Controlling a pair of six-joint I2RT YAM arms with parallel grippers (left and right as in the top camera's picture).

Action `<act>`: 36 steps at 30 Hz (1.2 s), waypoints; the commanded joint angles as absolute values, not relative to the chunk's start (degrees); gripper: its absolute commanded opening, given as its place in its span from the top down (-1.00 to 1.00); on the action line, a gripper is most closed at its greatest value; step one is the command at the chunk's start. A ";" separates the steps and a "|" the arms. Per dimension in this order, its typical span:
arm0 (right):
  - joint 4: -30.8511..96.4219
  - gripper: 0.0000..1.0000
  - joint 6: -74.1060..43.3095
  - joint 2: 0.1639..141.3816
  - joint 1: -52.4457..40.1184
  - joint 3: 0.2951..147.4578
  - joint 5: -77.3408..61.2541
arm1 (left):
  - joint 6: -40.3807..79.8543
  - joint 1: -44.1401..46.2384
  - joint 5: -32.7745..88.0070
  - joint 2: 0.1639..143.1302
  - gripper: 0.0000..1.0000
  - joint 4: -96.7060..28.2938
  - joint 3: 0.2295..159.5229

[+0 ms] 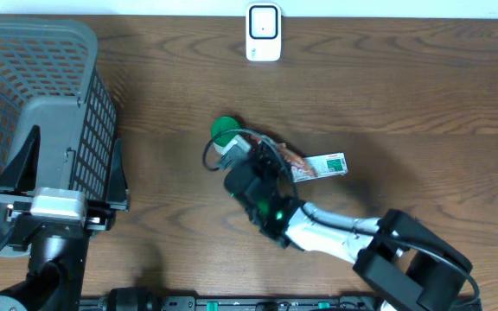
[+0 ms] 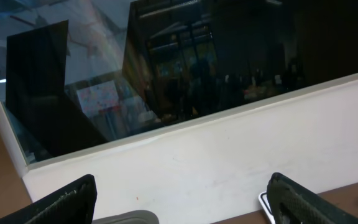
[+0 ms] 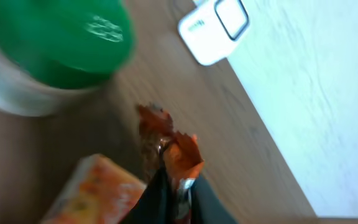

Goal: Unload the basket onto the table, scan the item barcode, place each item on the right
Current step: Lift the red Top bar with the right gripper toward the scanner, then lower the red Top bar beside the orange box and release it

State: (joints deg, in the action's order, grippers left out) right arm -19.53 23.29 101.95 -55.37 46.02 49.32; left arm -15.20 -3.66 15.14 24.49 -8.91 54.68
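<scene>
Orange crinkled snack packet [image 3: 178, 149] is held up above mid-desk, between a green-lidded tub [image 1: 225, 130] and a small green-and-white box [image 1: 329, 164]. Right claw [image 3: 178, 182] is pinched almost closed on the packet's crimped end, shown close up in the right wrist view. Left claw [image 2: 182, 205] is wide open and empty; its arm sits beside the grey basket [image 1: 33, 78]. White scanner [image 1: 264, 33] stands at the far edge of the desk [image 1: 405, 78], well apart from the packet. Packet looks light, soft and floppy, and its film is probably slippery and may sag, hiding the barcode. The sealed end seam seems the firmest hold; squeezing the middle could crush the contents.
</scene>
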 commanded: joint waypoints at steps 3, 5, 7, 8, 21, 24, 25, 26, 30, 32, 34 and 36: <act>-17.47 0.18 18.15 101.60 -58.59 46.39 50.72 | -14.92 -3.95 15.86 24.16 -0.74 -8.62 54.70; -16.95 -0.49 18.22 101.58 -60.42 46.39 50.85 | -14.92 -3.95 15.86 24.16 -0.74 -8.62 54.70; -17.02 -0.98 17.98 101.58 -62.54 46.39 50.74 | -14.92 -3.95 15.84 24.16 -0.74 -8.62 54.70; -17.08 -0.99 17.50 101.56 -63.79 46.39 50.70 | -14.92 -3.95 15.84 24.16 -0.74 -8.62 54.70; -4.36 -0.99 -17.04 92.03 -70.19 46.46 24.34 | -14.92 -3.95 15.84 24.16 -0.74 -8.62 54.70; 1.65 -0.98 -17.34 86.65 -66.57 46.52 13.02 | -14.92 -3.95 15.84 24.16 -0.74 -8.62 54.70; 3.77 -0.99 -17.34 84.71 -64.71 46.52 9.13 | -14.92 -3.95 15.86 24.16 -0.74 -8.62 54.70; 7.03 -0.98 -17.39 81.97 -61.34 46.52 4.16 | -14.92 -3.95 15.84 24.16 -0.74 -8.62 54.70; 13.98 -0.89 -19.03 78.46 -51.86 46.52 -0.60 | -14.92 -3.95 15.86 24.16 -0.74 -8.60 54.70; 15.38 -0.53 -18.52 78.56 -47.92 46.50 -2.83 | -14.90 -3.95 15.86 24.16 -0.74 -8.62 54.70; 15.68 0.16 -17.69 79.09 -45.25 46.50 -5.80 | -14.90 -3.95 15.86 24.16 -0.74 -8.62 54.70; 15.09 0.75 -17.76 79.70 -43.70 46.50 -6.74 | -14.90 -3.95 15.86 24.16 -0.74 -8.62 54.70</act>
